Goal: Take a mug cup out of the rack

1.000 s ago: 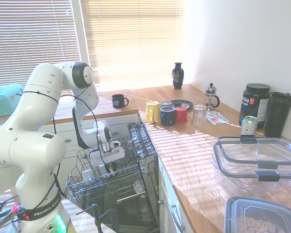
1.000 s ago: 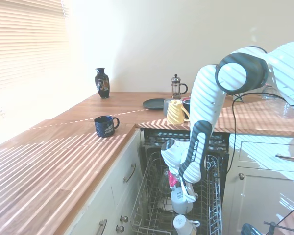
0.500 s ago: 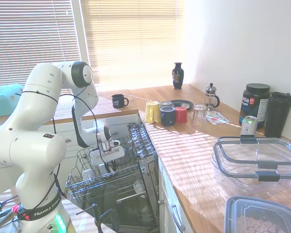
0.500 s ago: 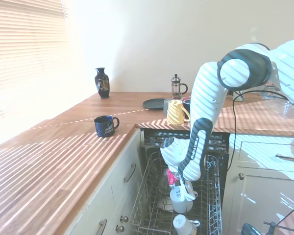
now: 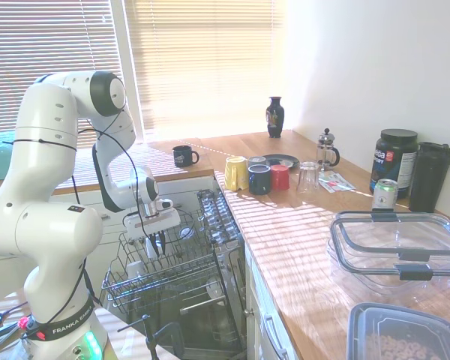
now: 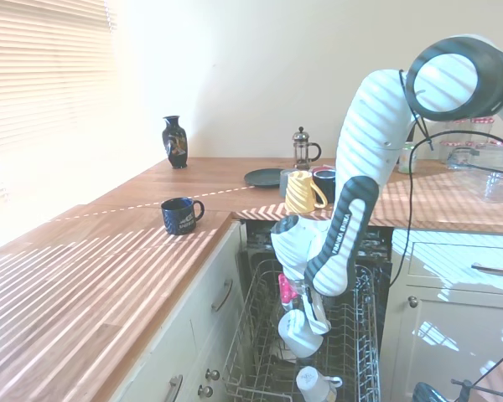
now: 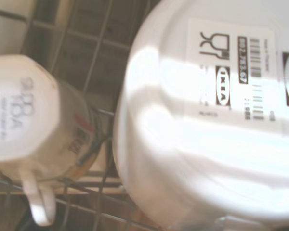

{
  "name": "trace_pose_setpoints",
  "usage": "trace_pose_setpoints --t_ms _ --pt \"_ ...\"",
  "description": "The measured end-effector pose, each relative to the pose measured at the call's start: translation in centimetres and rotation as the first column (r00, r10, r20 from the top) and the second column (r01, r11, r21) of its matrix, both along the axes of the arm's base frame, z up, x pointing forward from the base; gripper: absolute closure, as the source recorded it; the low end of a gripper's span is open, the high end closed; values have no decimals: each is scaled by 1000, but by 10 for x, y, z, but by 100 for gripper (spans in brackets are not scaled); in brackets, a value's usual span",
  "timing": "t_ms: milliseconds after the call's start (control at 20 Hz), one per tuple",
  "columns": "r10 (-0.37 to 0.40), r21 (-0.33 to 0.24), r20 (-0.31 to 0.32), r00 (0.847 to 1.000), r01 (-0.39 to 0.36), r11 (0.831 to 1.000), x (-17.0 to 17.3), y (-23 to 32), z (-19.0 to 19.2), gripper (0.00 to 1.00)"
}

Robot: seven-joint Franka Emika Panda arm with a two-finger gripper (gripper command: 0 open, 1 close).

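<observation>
Above the rack [image 6: 352, 335], gripper [image 6: 312, 311] holds mug cup [image 6: 300, 335].

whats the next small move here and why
Probably keep lifting straight up a little more. The gripper is shut on the white mug cup, which hangs tilted just above the rack with another mug below it; more height would clear the tines before swinging to the counter.

The arm [image 5: 52, 150] is showing glossy white rounded shells with dark grey round joint caps; black cables are running along it; a black band near the base is carrying white "FRANKA" lettering; a green light is glowing below.
</observation>
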State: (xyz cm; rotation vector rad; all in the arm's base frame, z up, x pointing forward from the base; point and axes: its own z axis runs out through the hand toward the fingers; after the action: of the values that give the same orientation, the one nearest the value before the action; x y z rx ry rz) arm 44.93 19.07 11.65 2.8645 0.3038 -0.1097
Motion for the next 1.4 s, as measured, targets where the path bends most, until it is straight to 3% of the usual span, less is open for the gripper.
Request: trace_pose_setpoints --t_ms 250,600,950,1400 --pt "-31 32 46 998 30 999 4 7 32 100" --pt "-120 95 108 987 110 989 27 -7 120 100" --pt "-234 175 145 961 207 962 61 -56 200 100" --pt "-390 252 145 909 347 903 98 -173 265 100"
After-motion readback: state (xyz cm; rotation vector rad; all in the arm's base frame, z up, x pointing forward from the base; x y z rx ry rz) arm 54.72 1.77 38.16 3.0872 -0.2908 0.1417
